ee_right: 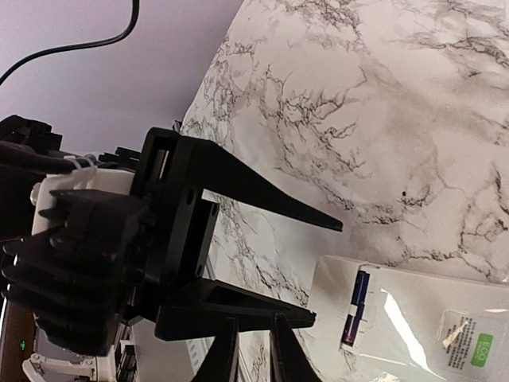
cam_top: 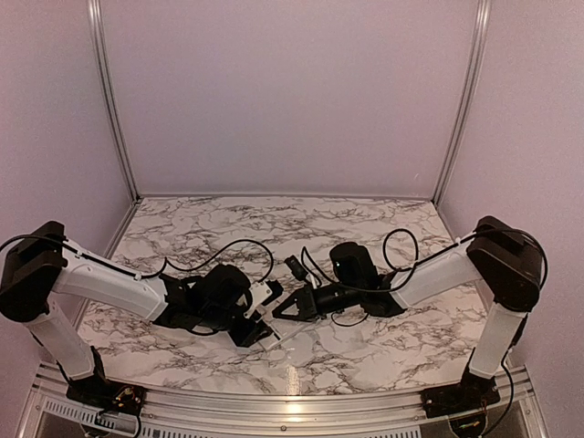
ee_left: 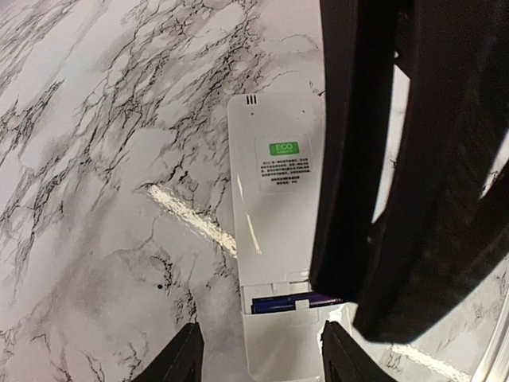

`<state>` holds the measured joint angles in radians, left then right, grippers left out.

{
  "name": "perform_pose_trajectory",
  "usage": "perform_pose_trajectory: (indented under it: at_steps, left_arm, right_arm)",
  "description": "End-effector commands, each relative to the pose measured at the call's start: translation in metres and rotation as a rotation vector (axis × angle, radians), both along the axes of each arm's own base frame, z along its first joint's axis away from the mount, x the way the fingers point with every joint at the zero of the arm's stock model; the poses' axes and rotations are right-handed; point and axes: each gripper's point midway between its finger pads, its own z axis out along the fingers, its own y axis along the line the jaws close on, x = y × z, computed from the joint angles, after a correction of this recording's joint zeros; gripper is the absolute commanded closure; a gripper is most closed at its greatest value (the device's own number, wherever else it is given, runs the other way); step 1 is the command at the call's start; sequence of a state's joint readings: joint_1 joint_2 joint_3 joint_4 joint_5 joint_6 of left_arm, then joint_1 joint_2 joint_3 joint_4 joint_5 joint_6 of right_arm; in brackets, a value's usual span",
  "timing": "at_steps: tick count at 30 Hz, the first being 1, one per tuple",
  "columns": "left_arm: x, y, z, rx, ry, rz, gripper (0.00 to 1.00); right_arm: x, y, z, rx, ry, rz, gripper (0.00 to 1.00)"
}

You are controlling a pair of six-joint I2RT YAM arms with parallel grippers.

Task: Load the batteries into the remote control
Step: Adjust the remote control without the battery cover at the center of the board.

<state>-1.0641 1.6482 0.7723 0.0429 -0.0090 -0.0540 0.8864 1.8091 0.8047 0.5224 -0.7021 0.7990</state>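
The white remote control (ee_left: 274,207) lies back up on the marble, an ECO sticker on it. Through a narrow opening in its back show the dark blue batteries (ee_left: 290,302), lying side by side inside. My left gripper (ee_left: 262,328) is open, one jaw on each side of the remote's near end, with a gap on the left side. My right gripper (ee_right: 254,338) hovers just past the remote's (ee_right: 413,318) end, its jaws a narrow slit apart with nothing in them. From there I also see the batteries (ee_right: 358,306). From above, both grippers (cam_top: 265,319) (cam_top: 285,308) meet mid-table.
A small dark camera sits on the arm behind the right gripper. Black cables (cam_top: 237,246) loop over the table behind both arms. Purple walls with metal rails (cam_top: 109,109) close in the table on three sides.
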Motion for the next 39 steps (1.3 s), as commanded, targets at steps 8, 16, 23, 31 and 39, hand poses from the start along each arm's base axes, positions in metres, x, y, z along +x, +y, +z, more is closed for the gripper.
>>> perform_pose_trajectory:
  at_steps: [8, 16, 23, 31, 39]
  left_arm:
    - [0.001, 0.018, 0.053, -0.131, 0.024, 0.148, 0.43]
    - [-0.010, 0.047, 0.065, -0.413, 0.208, 0.436, 0.39]
    - [-0.017, 0.060, 0.052, -0.431, 0.230, 0.516, 0.38]
    - [-0.020, 0.058, 0.037, -0.419, 0.267, 0.542, 0.39]
    - [-0.027, 0.050, 0.015, -0.408, 0.330, 0.586, 0.45]
  right_arm:
    - [0.039, -0.056, -0.013, -0.141, -0.114, -0.115, 0.73]
    - [0.065, -0.073, -0.031, -0.300, -0.212, -0.141, 0.65]
    - [0.072, -0.076, -0.048, -0.369, -0.211, -0.124, 0.61]
    - [0.065, -0.072, -0.062, -0.360, -0.156, -0.092, 0.61]
    - [0.044, -0.075, -0.064, -0.301, -0.077, -0.066, 0.69]
